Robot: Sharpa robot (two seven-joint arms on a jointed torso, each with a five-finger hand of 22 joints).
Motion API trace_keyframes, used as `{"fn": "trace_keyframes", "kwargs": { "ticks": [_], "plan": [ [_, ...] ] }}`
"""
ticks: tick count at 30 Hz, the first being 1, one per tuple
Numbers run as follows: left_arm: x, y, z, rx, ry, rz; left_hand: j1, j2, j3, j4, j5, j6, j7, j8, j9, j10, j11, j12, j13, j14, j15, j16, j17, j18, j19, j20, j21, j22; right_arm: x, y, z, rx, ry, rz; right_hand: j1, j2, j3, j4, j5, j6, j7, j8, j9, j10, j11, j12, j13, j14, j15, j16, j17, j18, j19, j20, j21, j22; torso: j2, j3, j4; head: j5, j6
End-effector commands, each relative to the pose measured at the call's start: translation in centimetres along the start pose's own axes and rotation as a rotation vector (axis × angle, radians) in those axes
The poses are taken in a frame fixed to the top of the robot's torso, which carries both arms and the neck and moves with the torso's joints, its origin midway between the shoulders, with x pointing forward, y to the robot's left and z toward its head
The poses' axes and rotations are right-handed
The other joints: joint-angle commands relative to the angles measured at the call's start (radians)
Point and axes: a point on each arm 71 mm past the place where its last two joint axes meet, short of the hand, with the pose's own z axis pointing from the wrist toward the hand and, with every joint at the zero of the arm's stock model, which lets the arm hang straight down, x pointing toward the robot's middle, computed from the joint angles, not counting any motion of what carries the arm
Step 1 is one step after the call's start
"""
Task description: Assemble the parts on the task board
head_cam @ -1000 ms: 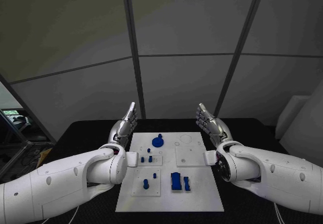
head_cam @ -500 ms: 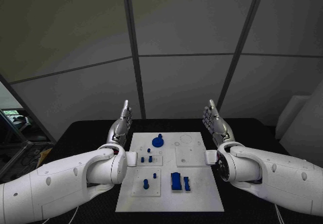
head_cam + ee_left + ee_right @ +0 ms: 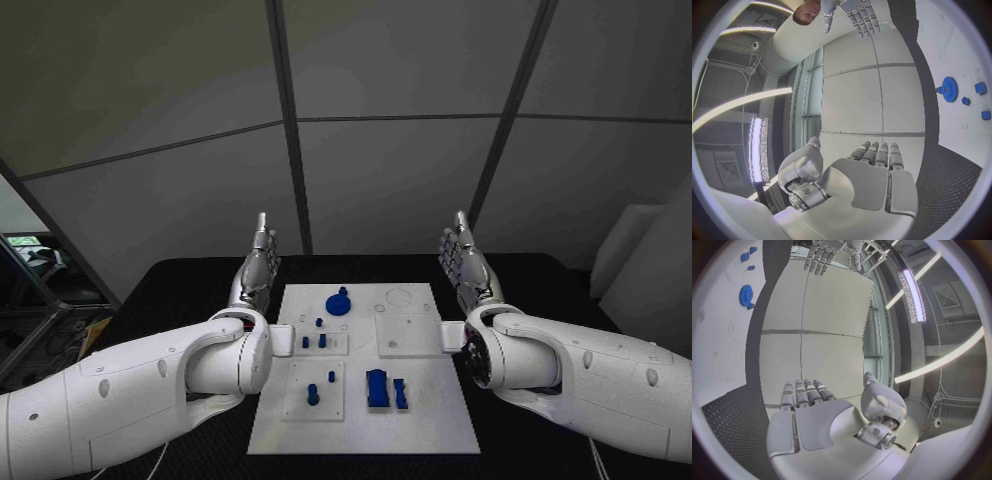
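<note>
The white task board (image 3: pixel 418 415) lies in the middle of the black table. On it are a round blue gear (image 3: pixel 338 303), a tall blue block (image 3: pixel 378 388) and several small blue pieces such as a peg (image 3: pixel 313 394). My left hand (image 3: pixel 258 265) stands off the board's far left corner, fingers straight and together, holding nothing. My right hand (image 3: pixel 463 262) mirrors it off the far right corner, also empty. The left wrist view shows my left hand (image 3: pixel 873 170), the gear (image 3: pixel 949 89) and the right hand (image 3: pixel 861 12). The right wrist view shows my right hand (image 3: pixel 811 410) and the gear (image 3: pixel 746 295).
Black table surface (image 3: pixel 188 285) runs around the board on all sides. Grey wall panels stand behind the table. A white object (image 3: pixel 635 250) stands at the far right, beyond the table.
Both hands have turned at the wrist and now stand edge-on to the head camera, fingertips a little higher. The board and its parts have not moved.
</note>
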Motion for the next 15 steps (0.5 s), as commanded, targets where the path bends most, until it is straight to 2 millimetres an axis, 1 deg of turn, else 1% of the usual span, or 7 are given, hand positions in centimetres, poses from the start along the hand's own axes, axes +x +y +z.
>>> {"fn": "trace_keyframes", "kwargs": {
  "ticks": [1, 2, 3, 15],
  "plan": [
    [0.06, -0.35, 0.03, 0.030, 0.002, 0.010, -0.063, -0.001, 0.000, -0.005, -0.003, -0.003, 0.000, -0.005, -0.001, -0.004, -0.001, -0.006, -0.002, -0.005, 0.000, -0.006, -0.001, -0.014, -0.007, 0.002, -0.006, -0.001, 0.01, 0.24, 0.01, -0.018, -0.005, -0.003, -0.048, 0.000, -0.005, 0.000, -0.005, -0.065, 0.000, -0.004, -0.001, -0.097, 0.000, -0.003, -0.001, -0.092, 0.000, -0.005, -0.001, -0.015, -0.058, 0.000, -0.007, -0.002, 0.000, 0.0000, -0.0001, 0.000, 0.000],
    [0.06, -0.35, 0.03, 0.030, 0.002, 0.010, -0.063, -0.001, 0.000, -0.005, -0.003, -0.003, 0.000, -0.005, -0.001, -0.004, -0.001, -0.006, -0.002, -0.005, 0.000, -0.006, -0.001, -0.014, -0.007, 0.002, -0.006, -0.001, 0.01, 0.24, 0.01, -0.018, -0.005, -0.003, -0.062, 0.000, -0.005, 0.000, -0.005, -0.065, 0.000, -0.004, -0.001, -0.097, 0.000, -0.003, -0.001, -0.092, 0.000, -0.005, -0.001, -0.015, -0.058, 0.000, -0.007, -0.002, 0.000, 0.0000, -0.0001, 0.000, 0.000],
    [0.06, -0.35, 0.03, 0.030, 0.002, 0.010, -0.063, -0.001, 0.000, -0.005, -0.003, -0.003, 0.000, -0.005, -0.001, -0.004, -0.001, -0.006, -0.002, -0.005, 0.000, -0.006, -0.001, -0.014, -0.007, 0.002, -0.006, -0.001, 0.01, 0.24, 0.01, -0.018, -0.005, -0.003, -0.148, 0.000, -0.005, 0.000, -0.005, -0.065, 0.000, -0.004, -0.001, -0.097, 0.000, -0.003, -0.001, -0.092, 0.000, -0.005, -0.001, -0.015, -0.058, 0.000, -0.007, -0.002, 0.000, 0.0000, -0.0001, 0.000, 0.000],
    [0.06, -0.35, 0.03, 0.030, 0.002, 0.010, -0.063, -0.001, 0.000, -0.005, -0.003, -0.003, 0.000, -0.005, -0.001, -0.004, -0.001, -0.006, -0.002, -0.005, 0.000, -0.006, -0.001, -0.014, -0.007, 0.002, -0.006, -0.001, 0.01, 0.24, 0.01, -0.018, -0.005, -0.003, -0.148, 0.000, -0.005, 0.000, -0.005, -0.065, 0.000, -0.004, -0.001, -0.097, 0.000, -0.003, -0.001, -0.092, 0.000, -0.005, -0.001, -0.015, -0.058, 0.000, -0.007, -0.002, 0.000, 0.0000, -0.0001, 0.000, 0.000]
  ]
}}
